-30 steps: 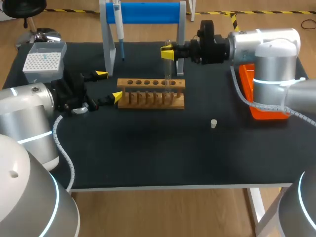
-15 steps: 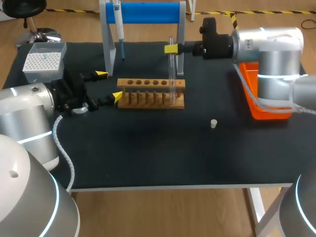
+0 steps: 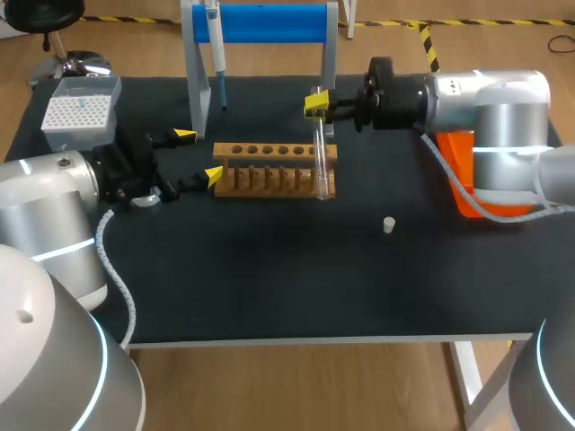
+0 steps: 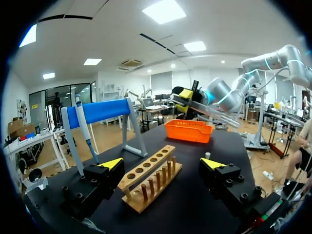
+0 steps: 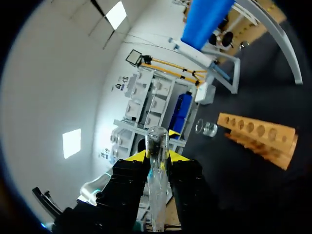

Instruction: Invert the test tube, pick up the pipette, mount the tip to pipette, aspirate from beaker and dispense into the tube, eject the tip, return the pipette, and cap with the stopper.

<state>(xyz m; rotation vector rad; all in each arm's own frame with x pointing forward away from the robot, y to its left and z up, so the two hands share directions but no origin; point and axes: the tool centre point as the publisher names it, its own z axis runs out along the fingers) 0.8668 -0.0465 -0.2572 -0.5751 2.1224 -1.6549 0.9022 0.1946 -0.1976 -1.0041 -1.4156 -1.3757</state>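
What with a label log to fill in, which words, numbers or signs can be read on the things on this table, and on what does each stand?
None can be read: no print shows on the test tube, wooden rack, tip box, orange tray or stopper.
Any marking on the pipette is too small to tell.

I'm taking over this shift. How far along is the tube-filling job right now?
Nothing looks finished. In hand: the right hand is shut on the test tube, tilted by the right end of the wooden rack, so inverting seems under way. Left: the pipette hangs on its stand, the stopper lies loose on the table, and the left hand is open and empty.
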